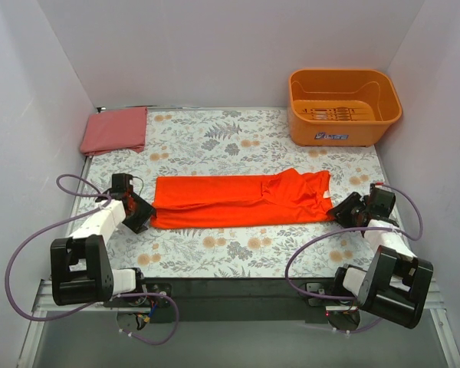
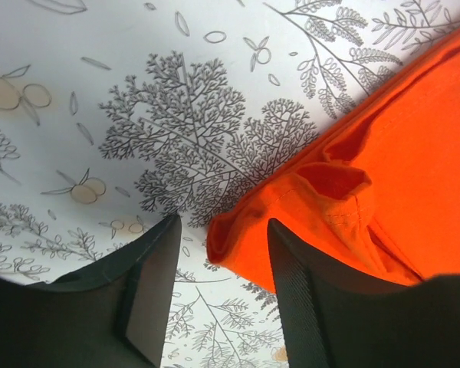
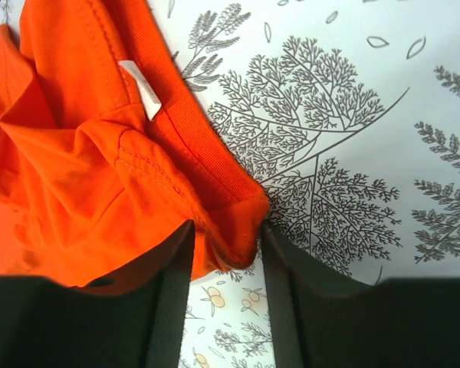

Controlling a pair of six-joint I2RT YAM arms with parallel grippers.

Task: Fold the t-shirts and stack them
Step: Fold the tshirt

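- Setting: white-walled enclosure; tabletop (image 1: pixel 238 257) covered in a grey leaf-and-flower print.
- Orange-red t-shirt (image 1: pixel 230 201): lies mid-tabletop as a long band running left to right. It is flat on the left and rumpled at the collar end on the right.
- Orange tub (image 1: pixel 307 126): far right corner, well apart from the shirt.
- Pinkish-red t-shirt (image 1: pixel 115 130): folded rectangle in the far left corner; I take it as the base of the stack.
- Left pincer (image 2: pixel 222 228): down at the band's left end, jaws partly apart. A bunched hem corner (image 2: pixel 241 230) lies in the gap, with no pinch visible.
- Right pincer (image 3: pixel 226 228): at the collar end, jaws narrow but apart. The ribbed collar edge (image 3: pixel 215 165) sits between them, not visibly clamped.
- White neck label (image 3: pixel 142 88): inside the collar, facing up.
- Handling (judgement): light, limp cloth that will sag and slide on itself. Take hold at the doubled hem and the ribbed collar, where the layers are thickest, and lift both ends together to keep the band straight.
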